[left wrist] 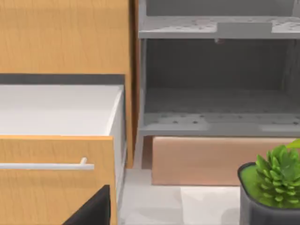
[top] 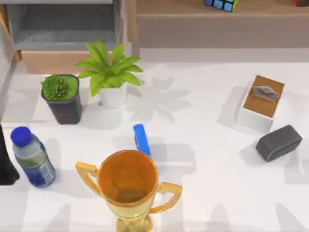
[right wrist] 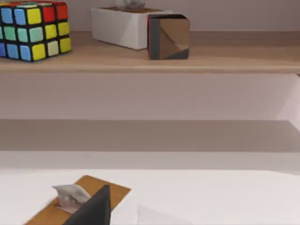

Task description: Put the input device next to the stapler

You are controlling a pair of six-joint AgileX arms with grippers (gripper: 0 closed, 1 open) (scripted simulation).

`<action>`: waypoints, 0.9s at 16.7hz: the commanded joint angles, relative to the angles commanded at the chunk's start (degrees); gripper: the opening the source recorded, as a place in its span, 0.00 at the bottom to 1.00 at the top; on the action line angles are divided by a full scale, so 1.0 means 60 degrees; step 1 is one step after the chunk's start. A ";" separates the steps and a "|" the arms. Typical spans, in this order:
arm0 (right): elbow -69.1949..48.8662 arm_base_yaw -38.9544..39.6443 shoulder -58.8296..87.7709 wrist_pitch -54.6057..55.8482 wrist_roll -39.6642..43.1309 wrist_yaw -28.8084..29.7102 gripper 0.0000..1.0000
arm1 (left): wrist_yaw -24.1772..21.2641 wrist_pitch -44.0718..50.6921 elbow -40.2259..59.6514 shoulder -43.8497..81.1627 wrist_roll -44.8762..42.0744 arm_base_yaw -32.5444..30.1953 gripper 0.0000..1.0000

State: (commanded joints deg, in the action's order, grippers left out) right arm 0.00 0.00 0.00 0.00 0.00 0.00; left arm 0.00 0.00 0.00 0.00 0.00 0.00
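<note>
Input device, a mouse by the task's wording: I cannot tell where it lies. By my judgement it is light, rigid and slick-shelled, best pinched across its narrow flanks. The blue stapler sits just behind the trophy cup in the top view. The left wrist view adds an open drawer, the right wrist view a puzzle cube. I cannot tell the state of the left gripper or the right gripper.
</note>
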 joint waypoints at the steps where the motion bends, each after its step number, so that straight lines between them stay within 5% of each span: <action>1: 0.0000 0.0000 0.0000 0.0000 0.0000 0.0000 1.00 | 0.0000 0.0000 0.0000 0.0000 0.0000 0.0000 1.00; 8: 0.0000 0.0000 0.0000 0.0000 0.0000 0.0000 1.00 | -0.0037 0.1318 0.2023 0.2044 -0.0160 0.0250 1.00; 15: 0.0000 0.0000 0.0000 0.0000 0.0000 0.0000 1.00 | -0.0080 0.4845 0.8386 0.8572 -0.0557 0.1206 1.00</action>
State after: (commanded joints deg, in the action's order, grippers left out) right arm 0.00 0.00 0.00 0.00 0.00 0.00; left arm -0.48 29.07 50.31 51.43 -3.34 7.23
